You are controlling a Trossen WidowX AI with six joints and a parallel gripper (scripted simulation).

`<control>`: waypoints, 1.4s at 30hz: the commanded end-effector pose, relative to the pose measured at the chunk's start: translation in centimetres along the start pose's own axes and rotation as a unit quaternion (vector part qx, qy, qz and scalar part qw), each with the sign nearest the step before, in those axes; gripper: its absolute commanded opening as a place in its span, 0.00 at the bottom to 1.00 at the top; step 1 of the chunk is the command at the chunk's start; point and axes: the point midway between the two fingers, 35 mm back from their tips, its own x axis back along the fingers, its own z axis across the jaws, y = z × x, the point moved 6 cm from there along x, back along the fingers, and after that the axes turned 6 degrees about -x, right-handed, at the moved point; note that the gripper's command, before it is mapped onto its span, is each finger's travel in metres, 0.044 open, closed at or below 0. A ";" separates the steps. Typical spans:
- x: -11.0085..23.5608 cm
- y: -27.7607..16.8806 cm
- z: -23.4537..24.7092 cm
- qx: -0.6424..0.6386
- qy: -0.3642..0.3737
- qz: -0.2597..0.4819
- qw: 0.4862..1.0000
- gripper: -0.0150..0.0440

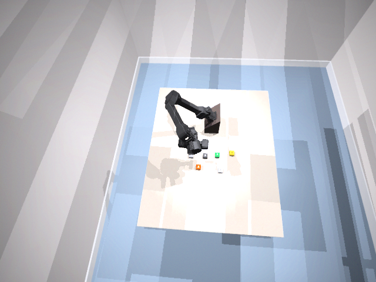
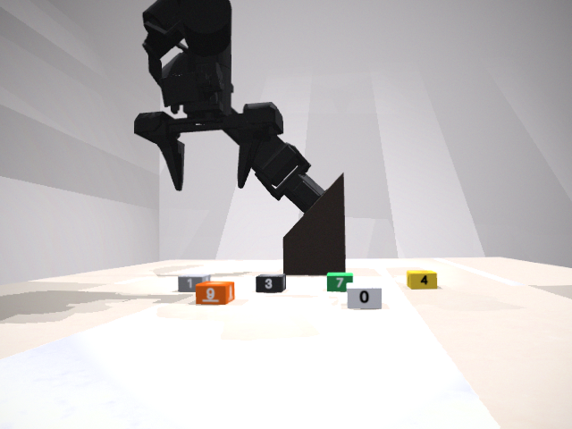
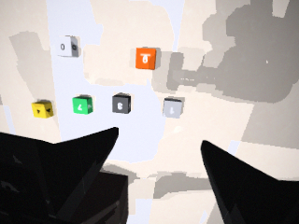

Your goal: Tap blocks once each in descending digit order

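Note:
Six small digit blocks lie on the pale table (image 1: 212, 209). A back row holds grey 1 (image 1: 190, 156) (image 2: 189, 282) (image 3: 172, 107), black 3 (image 1: 205, 155) (image 2: 269, 282) (image 3: 121, 103), green 7 (image 1: 217, 155) (image 2: 339, 281) (image 3: 82, 105) and yellow 4 (image 1: 231, 153) (image 2: 421, 280) (image 3: 42, 109). Orange 9 (image 1: 198, 167) (image 2: 213, 293) (image 3: 145, 58) and white 0 (image 1: 220, 170) (image 2: 364, 298) (image 3: 67, 47) lie in front of that row. My gripper (image 1: 197, 148) (image 2: 209, 187) (image 3: 159, 137) is open and empty. It points down, high above the table, over the area near the grey 1 and black 3, and touches no block.
The arm's dark wedge-shaped base (image 1: 212, 123) (image 2: 318, 239) stands just behind the back row of blocks. The table sits on a blue floor (image 1: 303, 121) ringed by tall pale grey walls (image 1: 230, 59).

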 end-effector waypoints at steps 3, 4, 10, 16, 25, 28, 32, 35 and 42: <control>-0.2 -0.9 7.4 0.013 0.000 0.006 1.000 0.93; -0.2 -0.9 7.4 0.013 0.000 0.006 1.000 0.93; -0.2 -0.9 7.4 0.013 0.000 0.006 1.000 0.93; -0.2 -0.9 7.4 0.013 0.000 0.006 1.000 0.93; -0.2 -0.9 7.4 0.013 0.000 0.006 1.000 0.93; -0.2 -0.9 8.4 0.014 0.001 0.006 1.000 0.93; -0.1 -1.9 14.3 0.014 0.004 0.006 1.000 0.93; -0.1 -2.6 16.5 0.013 0.002 0.006 1.000 0.93; -0.1 -2.6 16.5 0.013 0.002 0.006 1.000 0.93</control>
